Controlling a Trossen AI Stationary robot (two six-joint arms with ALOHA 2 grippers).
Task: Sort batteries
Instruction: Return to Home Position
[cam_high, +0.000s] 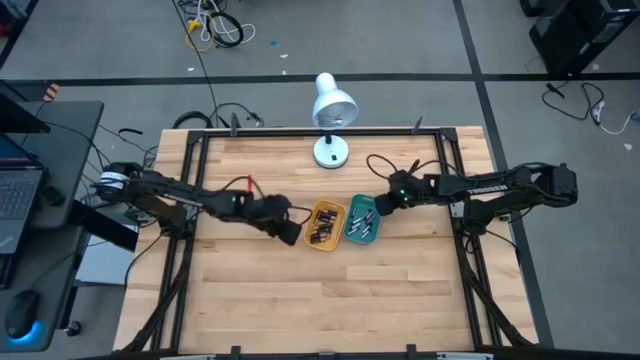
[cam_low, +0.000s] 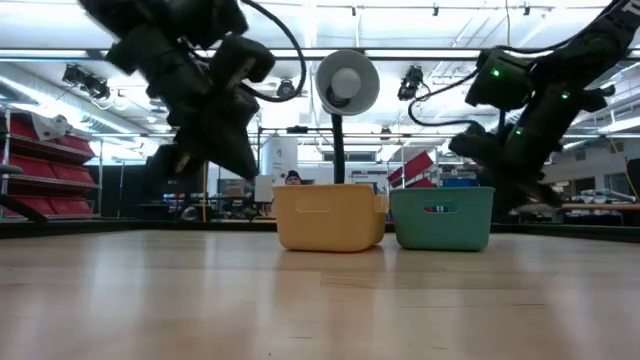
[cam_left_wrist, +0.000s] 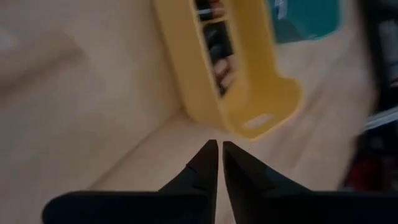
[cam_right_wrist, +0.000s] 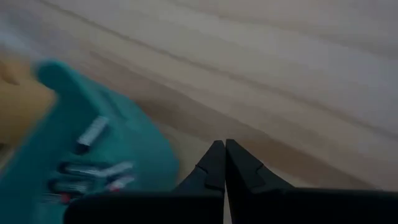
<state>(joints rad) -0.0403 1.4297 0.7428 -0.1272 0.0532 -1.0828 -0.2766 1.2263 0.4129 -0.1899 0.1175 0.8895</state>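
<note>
Batteries (cam_high: 324, 226): dark in yellow tray (cam_low: 328, 215), silvery in teal tray (cam_low: 442, 215); left fingers (cam_left_wrist: 209, 158), right fingers (cam_right_wrist: 216, 158) closed, empty.

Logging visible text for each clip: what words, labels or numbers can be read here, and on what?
"TROSSEN": pale lettering along the right arm, high view, barely legible.
Small mark on the front wall of the teal tray, low view: too small to read.
Signs in the room behind: too blurred to read.

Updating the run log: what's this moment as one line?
left gripper shut, raised beside yellow tray | right gripper shut, raised beside teal tray | batteries in both trays
</note>
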